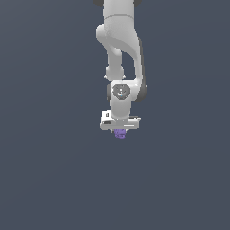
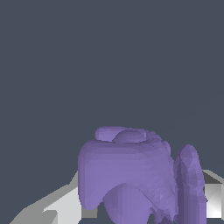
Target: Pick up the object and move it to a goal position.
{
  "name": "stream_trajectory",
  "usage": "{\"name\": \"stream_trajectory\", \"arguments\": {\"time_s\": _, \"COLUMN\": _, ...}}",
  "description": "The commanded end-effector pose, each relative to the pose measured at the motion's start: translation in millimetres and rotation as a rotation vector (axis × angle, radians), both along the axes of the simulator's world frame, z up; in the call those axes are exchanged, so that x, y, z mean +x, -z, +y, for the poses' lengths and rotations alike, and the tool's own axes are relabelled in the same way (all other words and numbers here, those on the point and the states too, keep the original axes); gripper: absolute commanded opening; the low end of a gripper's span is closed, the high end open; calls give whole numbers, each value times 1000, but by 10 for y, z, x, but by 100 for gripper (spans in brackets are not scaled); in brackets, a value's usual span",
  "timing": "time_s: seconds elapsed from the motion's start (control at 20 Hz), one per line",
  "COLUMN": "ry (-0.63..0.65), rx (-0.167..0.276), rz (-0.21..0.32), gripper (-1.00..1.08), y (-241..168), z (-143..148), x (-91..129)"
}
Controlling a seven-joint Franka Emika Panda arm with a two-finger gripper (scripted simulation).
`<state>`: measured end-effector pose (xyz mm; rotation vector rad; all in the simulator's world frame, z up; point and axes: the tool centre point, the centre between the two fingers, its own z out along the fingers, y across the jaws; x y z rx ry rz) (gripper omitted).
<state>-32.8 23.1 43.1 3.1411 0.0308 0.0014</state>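
Directly beneath the claw (image 1: 120,130), between its fingers, sits the purple lumpy object (image 1: 120,134), apparently clenched.

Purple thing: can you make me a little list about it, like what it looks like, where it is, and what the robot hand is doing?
thing: purple lump
look: knobbly, matte, with finger-like lobes
where: just under the white hand, between its fingers
size: narrower than the hand
hand: appears closed on the lump, pointing down
wrist view: lump fills the lower part, grey-white fingers on both sides
background: plain dark grey
goal: no marker visible
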Motion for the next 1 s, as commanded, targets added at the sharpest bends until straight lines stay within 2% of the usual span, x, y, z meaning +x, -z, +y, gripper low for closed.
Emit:
{"name": "stream_trajectory", "arguments": {"time_s": 0.0, "ry": -1, "rx": 0, "rz": 1, "gripper": -100, "y": 7, "z": 5, "x": -1}}
{"name": "stream_trajectory", "arguments": {"time_s": 0.25, "ry": -3, "rx": 1, "rz": -14, "gripper": -100, "y": -54, "z": 23, "x": 52}}
{"name": "stream_trajectory", "arguments": {"time_s": 0.45, "ry": -12, "rx": 6, "rz": -76, "gripper": -100, "y": -309, "z": 99, "x": 262}}
{"name": "stream_trajectory", "arguments": {"time_s": 0.7, "ry": -32, "rx": 17, "rz": -216, "gripper": -100, "y": -935, "z": 271, "x": 676}}
{"name": "stream_trajectory", "arguments": {"time_s": 0.95, "ry": -60, "rx": 32, "rz": -413, "gripper": -100, "y": -1899, "z": 513, "x": 1093}}
